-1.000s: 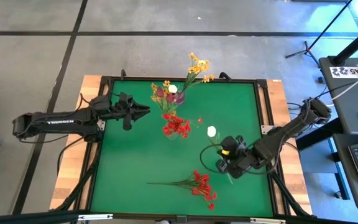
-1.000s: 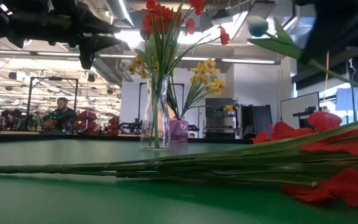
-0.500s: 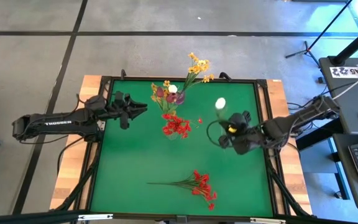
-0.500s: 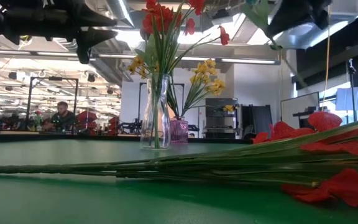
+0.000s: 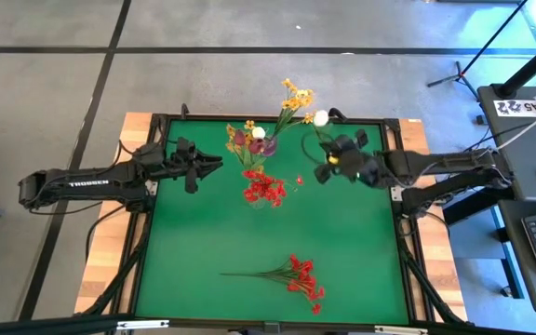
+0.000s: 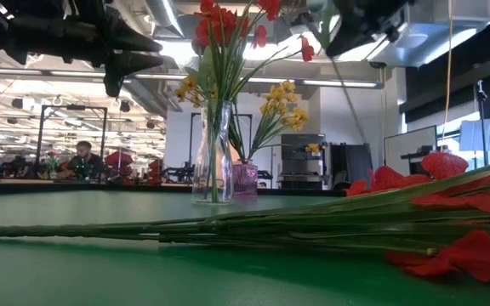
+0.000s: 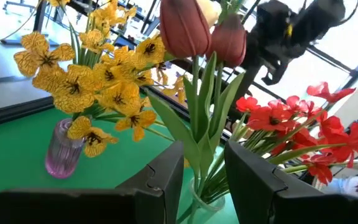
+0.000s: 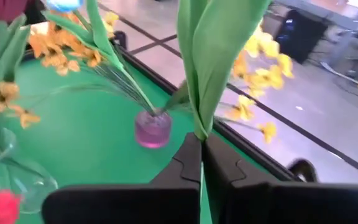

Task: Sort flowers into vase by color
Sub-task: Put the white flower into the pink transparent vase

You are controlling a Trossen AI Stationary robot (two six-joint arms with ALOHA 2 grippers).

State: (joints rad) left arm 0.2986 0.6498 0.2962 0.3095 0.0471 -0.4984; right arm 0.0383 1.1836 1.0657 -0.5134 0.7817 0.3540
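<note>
My right gripper (image 5: pixel 328 160) hangs above the table's far right part, shut on a white-bud flower (image 5: pixel 321 118) beside the yellow sprays (image 5: pixel 296 97). Those sprays stand in a small purple vase (image 8: pixel 152 129). A clear vase (image 7: pixel 207 196) holds dark red-pink buds (image 7: pixel 185 28) and a white bud (image 5: pixel 259 133). The same clear vase (image 6: pixel 212 153) also holds red flowers (image 5: pixel 264 189). A red spray (image 5: pixel 298 277) lies flat on the mat near the front. My left gripper (image 5: pixel 214 163) stands open, level, left of the vases, with nothing between its fingers. My right gripper pinches the white flower's green stem where its leaves start (image 8: pixel 199 127) between its two shut fingers. It comes from the table's right, slanting a little downward, with the fingers across the stem. The flower is lifted clear, and its lower stem (image 6: pixel 356 110) hangs below the gripper.
The two vases stand close together at the far middle of the green mat (image 5: pixel 203 242). A raised dark frame (image 5: pixel 398 223) borders the mat. A person sits far behind the table in the low view (image 6: pixel 83 157).
My right gripper has risen from the table's near right part and swung toward the far edge, turning as it went. It stays shut on the white flower. The bud has travelled from mid-table to beside the yellow sprays.
</note>
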